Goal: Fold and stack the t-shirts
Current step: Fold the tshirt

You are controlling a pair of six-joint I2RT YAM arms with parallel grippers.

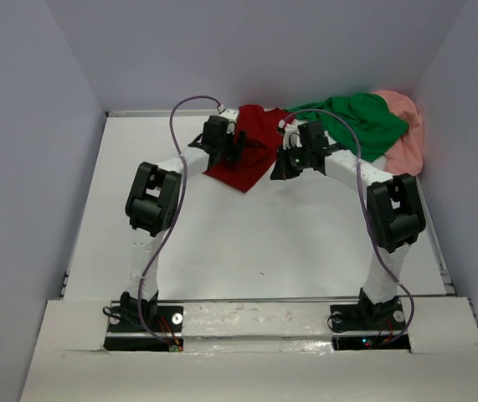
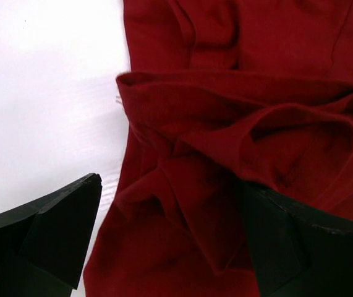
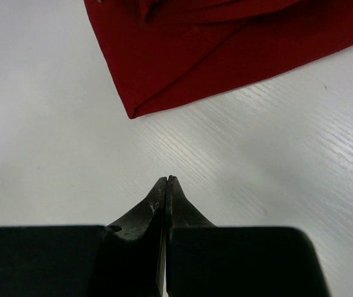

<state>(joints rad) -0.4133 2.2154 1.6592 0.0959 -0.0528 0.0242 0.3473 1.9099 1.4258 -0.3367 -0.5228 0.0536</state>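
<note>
The dark red t-shirt (image 1: 251,151) lies crumpled at the back middle of the table. The bright green t-shirt (image 1: 360,121) lies bunched to its right, partly over the salmon pink t-shirt (image 1: 406,138) in the back right corner. My left gripper (image 1: 233,147) is open over the red shirt's left part; in the left wrist view its fingers (image 2: 59,229) stand wide apart with folds of the red shirt (image 2: 225,124) between them. My right gripper (image 1: 282,170) is shut and empty just right of the red shirt; in the right wrist view (image 3: 168,180) it hovers over bare table near the shirt's corner (image 3: 182,55).
The white table (image 1: 255,243) is boxed in by grey walls at the left, back and right. Both arm bases sit at the near edge, and purple cables loop above the arms.
</note>
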